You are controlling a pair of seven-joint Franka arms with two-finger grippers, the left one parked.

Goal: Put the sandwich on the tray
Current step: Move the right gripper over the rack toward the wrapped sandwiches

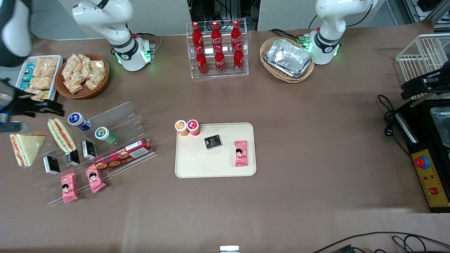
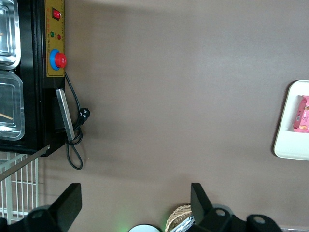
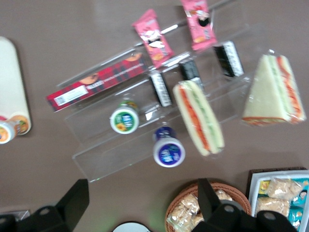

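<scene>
The sandwich (image 1: 62, 135) is a clear-wrapped wedge standing on edge on the clear acrylic rack (image 1: 119, 116), its orange-red and green filling facing up. It also shows in the right wrist view (image 3: 198, 118). The cream-beige tray (image 1: 211, 163) lies mid-table, far off toward the parked arm's end; its edge shows in the right wrist view (image 3: 10, 92) and the left wrist view (image 2: 288, 121). My right gripper (image 1: 52, 109) hangs above the table a little farther from the front camera than the sandwich. It is open and empty (image 3: 142, 208).
A second wedge sandwich (image 1: 27, 148) lies flat beside the rack. The rack also holds two bottles (image 1: 79, 121), black packets, a red biscuit box (image 1: 123, 154) and pink packets (image 1: 69, 188). A wicker snack basket (image 1: 83, 75) is close by. Two cups, a black packet and a pink packet (image 1: 240, 153) lie on the tray.
</scene>
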